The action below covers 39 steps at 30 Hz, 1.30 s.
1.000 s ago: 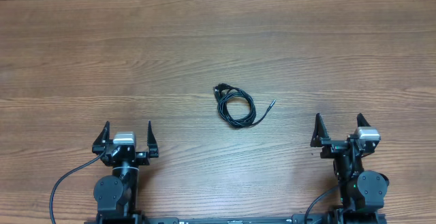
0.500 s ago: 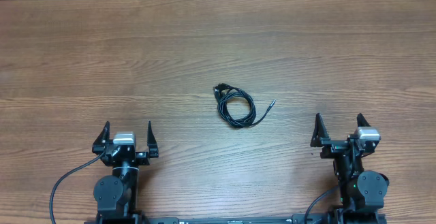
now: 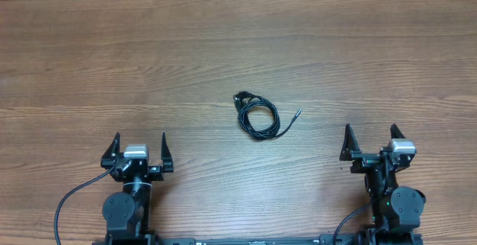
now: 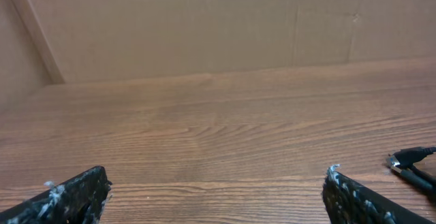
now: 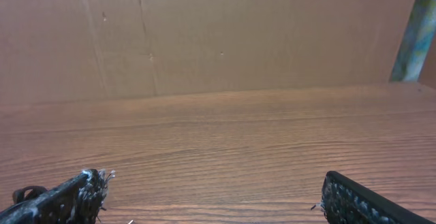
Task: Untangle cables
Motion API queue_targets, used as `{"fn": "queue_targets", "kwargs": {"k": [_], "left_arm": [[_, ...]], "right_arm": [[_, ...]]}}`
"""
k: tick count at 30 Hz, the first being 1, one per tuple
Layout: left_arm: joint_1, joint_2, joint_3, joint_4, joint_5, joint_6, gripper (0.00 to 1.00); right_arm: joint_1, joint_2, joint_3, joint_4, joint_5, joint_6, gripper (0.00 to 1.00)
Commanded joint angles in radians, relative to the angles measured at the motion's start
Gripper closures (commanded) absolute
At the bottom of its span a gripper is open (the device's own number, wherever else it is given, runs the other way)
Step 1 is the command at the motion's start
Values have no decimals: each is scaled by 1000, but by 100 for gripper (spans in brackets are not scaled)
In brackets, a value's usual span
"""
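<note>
The cables point(image 3: 258, 118) lie in one small coiled bundle near the middle of the wooden table point(image 3: 112, 59), well apart from both arms. The coil is a slightly stretched oval whose long axis runs from the far left, where a small plug end point(image 3: 241, 94) sits, down toward the near right. One loose strand point(image 3: 289, 123) leaves the coil's right side and points away to the far right, ending in a small tip. Nothing lies on or against the bundle. The left gripper point(image 3: 140, 141) rests at the near left edge with its two fingers spread apart and nothing between them; its wrist camera catches the plug end at the frame's right edge. The right gripper point(image 3: 370, 133) sits at the near right edge, likewise spread wide and holding nothing. A cardboard wall point(image 4: 204, 26) stands along the table's far side.
</note>
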Motion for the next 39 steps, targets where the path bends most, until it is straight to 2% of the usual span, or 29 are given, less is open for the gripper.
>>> {"fn": "queue_targets", "kwargs": {"k": [1, 34, 39], "left_arm": [[8, -7, -3, 2, -8, -6, 0], [8, -7, -3, 17, -9, -6, 0], [8, -7, -3, 24, 62, -14, 1]], "right_arm": [[-3, -10, -11, 5, 9, -5, 0], [-3, -10, -10, 10, 62, -5, 0], [-3, -10, -10, 41, 46, 11, 0]]}}
